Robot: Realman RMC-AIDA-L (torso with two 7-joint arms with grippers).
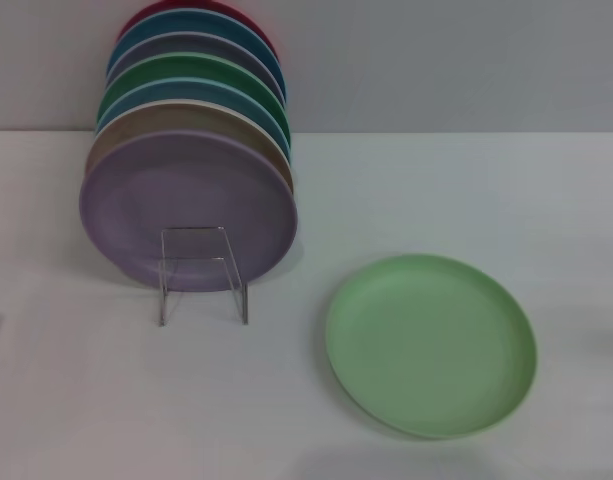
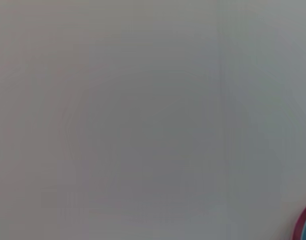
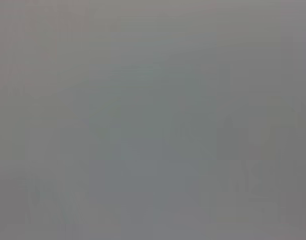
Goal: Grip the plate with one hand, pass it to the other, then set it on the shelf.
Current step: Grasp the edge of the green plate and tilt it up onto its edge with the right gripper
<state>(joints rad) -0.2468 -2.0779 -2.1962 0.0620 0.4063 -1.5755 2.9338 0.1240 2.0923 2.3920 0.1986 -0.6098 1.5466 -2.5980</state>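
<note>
Toward the bench's (image 1: 466,190) back left corner, a row of plates stands on edge in the shelf (image 1: 202,275), lavender plate (image 1: 186,205) foremost, a darker green plate (image 1: 191,75) farther back. Right of the shelf and apart from it, the plate (image 1: 431,345) lies flat near the front edge. Neither gripper shows, so their fingers cannot be judged.
</note>
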